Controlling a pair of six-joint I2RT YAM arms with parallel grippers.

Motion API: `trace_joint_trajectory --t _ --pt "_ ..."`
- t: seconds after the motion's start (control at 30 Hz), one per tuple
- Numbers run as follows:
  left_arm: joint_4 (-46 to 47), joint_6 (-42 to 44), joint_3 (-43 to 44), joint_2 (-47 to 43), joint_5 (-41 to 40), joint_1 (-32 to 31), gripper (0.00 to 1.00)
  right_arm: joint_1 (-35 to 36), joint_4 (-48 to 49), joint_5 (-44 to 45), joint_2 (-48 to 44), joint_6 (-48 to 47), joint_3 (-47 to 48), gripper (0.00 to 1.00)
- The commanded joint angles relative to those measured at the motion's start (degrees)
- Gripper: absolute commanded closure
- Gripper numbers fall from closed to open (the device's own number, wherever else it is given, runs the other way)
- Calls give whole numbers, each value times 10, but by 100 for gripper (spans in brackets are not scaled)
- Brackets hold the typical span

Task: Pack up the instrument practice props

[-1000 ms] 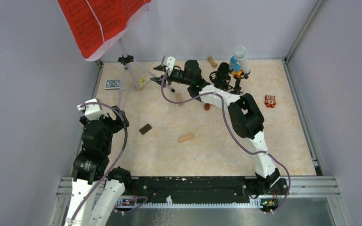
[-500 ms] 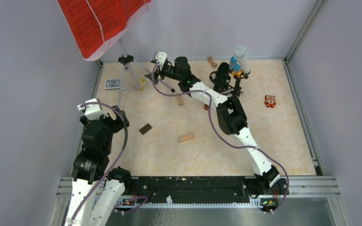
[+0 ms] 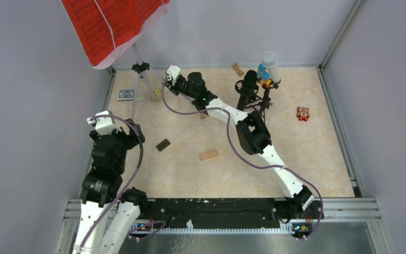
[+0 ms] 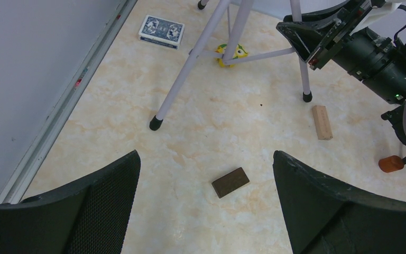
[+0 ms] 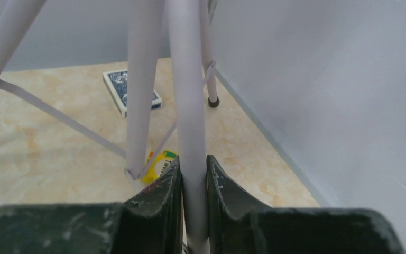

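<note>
Beige marbled table [image 3: 317,159], walled on three sides.
Red sheet-music pages [image 3: 111,24], at 11 o'clock, high on a silver tripod [image 3: 136,90] that stands in the far left corner.
Right gripper [image 5: 194,165], at 11 o'clock from the table's centre, fingers narrow and clamped on one tripod leg [image 5: 187,79].
Left gripper [image 4: 206,159], at 8 o'clock, fingers wide, holding nothing, above a dark brown block [image 4: 230,182].
Black microphone [image 3: 249,84] with small black tripod [image 3: 266,99], at 1 o'clock.
White tube [image 3: 271,64], just beside the microphone, at its 1 o'clock.
Blue card pack [image 3: 126,94], at 10 o'clock, near the silver tripod's feet.
Pale wooden block [image 3: 209,154], near centre.
</note>
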Motion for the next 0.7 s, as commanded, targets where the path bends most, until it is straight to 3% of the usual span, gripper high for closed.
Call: trace_joint_trajectory --t 0.0,0.03,0.27,0.67 --pt "23 6 -1 2 2 1 1 4 28 38 -5 7 15 96" --pt "24 6 -1 2 1 1 1 5 28 42 -7 6 12 100" --pt "24 6 -1 3 1 1 1 4 37 83 -84 -17 -87 100" --pt "25 6 -1 9 6 2 1 5 148 260 -346 -55 -478 100"
